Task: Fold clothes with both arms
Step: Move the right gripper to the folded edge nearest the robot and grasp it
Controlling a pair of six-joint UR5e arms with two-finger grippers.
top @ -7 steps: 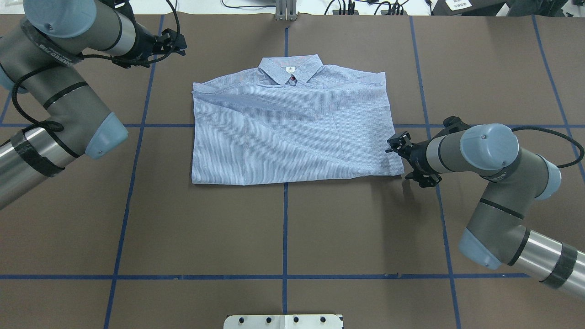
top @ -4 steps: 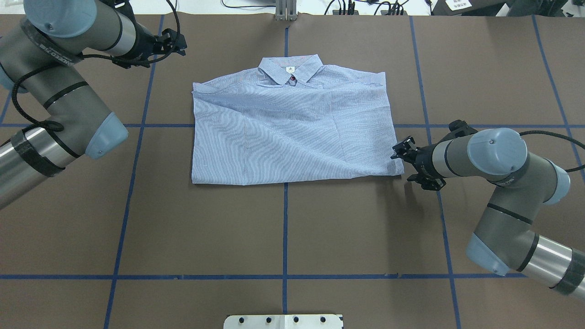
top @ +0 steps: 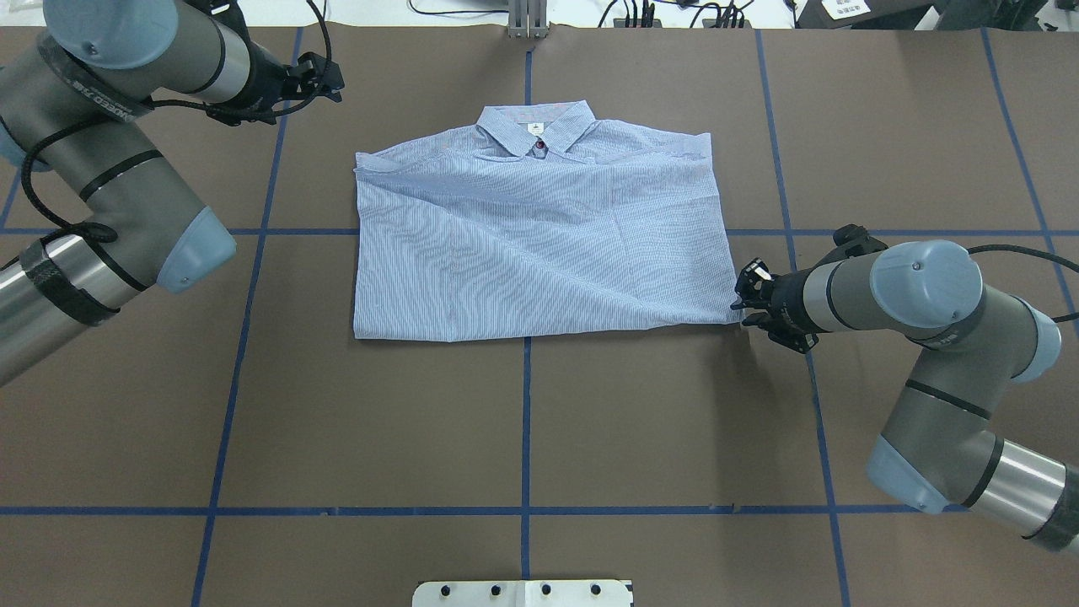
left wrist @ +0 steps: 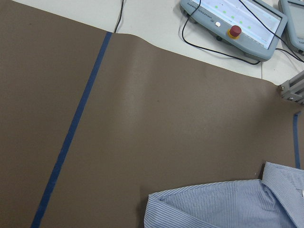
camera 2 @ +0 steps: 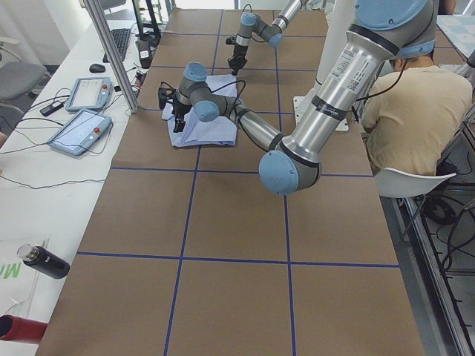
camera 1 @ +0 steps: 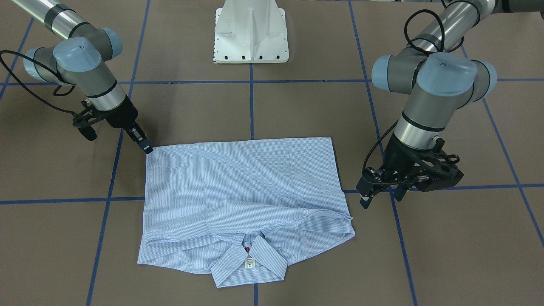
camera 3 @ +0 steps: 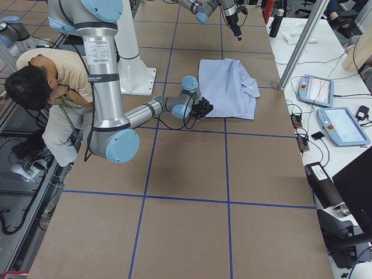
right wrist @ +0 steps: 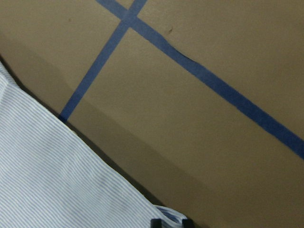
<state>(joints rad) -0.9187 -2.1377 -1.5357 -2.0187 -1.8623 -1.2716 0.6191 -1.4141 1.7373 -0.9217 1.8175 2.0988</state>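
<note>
The striped shirt (top: 531,244) lies folded into a rectangle on the brown table, collar (top: 534,128) at the far side. It also shows in the front view (camera 1: 242,187). My right gripper (top: 743,305) sits low at the shirt's near right corner (camera 1: 148,149). In the right wrist view its fingertips (right wrist: 155,222) stand close together with a small loop of cloth (right wrist: 171,216) between them. My left gripper (camera 1: 379,197) is open and empty. It hovers beside the shirt's left shoulder, apart from it (top: 333,80).
Blue tape lines (top: 527,421) grid the table. The white pedestal base (camera 1: 251,34) stands at the robot's edge. Teach pendants (left wrist: 235,23) and cables lie past the far edge, by a metal post (top: 528,18). A person (camera 3: 52,87) sits beside the base.
My right gripper has barely moved at the shirt's near right corner, but its fingers have closed in. The left arm and the shirt have not moved.
</note>
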